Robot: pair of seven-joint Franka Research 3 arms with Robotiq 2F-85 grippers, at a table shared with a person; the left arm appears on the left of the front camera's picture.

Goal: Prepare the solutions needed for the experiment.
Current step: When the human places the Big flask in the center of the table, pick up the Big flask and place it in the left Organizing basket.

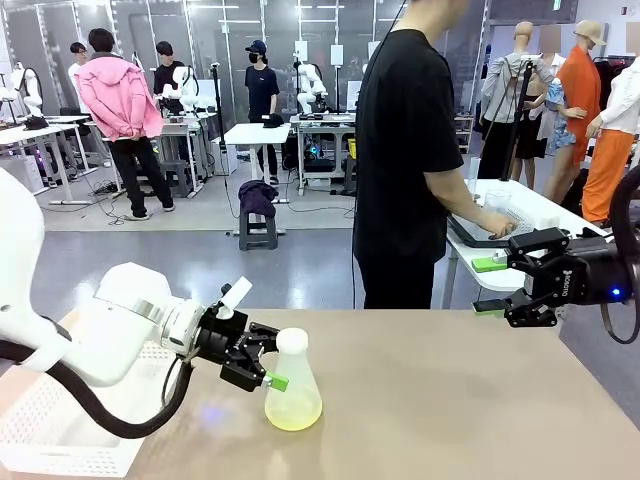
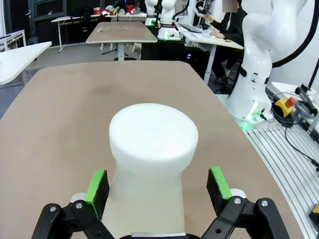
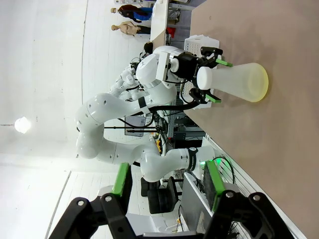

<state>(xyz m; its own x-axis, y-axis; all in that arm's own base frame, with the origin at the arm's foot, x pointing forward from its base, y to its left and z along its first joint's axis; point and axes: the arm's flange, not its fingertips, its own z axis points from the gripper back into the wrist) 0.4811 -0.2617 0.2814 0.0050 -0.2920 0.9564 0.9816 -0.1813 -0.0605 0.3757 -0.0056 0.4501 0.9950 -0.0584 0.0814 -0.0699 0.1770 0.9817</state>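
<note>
A frosted whitish conical flask [image 1: 292, 385] stands upright on the brown table [image 1: 450, 400], left of the middle. The solutions [image 1: 292, 414] show as a little pale yellow liquid in its base. My left gripper [image 1: 268, 358] is open and straddles the flask's narrow neck [image 2: 153, 137]. Its green pads [image 2: 97, 184] sit on either side of the neck, with a small gap to it on each side. My right gripper [image 1: 490, 285] hangs open in the air at the far right with nothing between its fingers. In the right wrist view it [image 3: 167, 181] looks toward the flask [image 3: 239, 82].
A white perforated tray [image 1: 60, 430] lies at the table's near left corner, under my left arm. A person in black [image 1: 405, 150] stands beyond the far edge, hands on another table. Bare tabletop stretches from the flask to the right edge.
</note>
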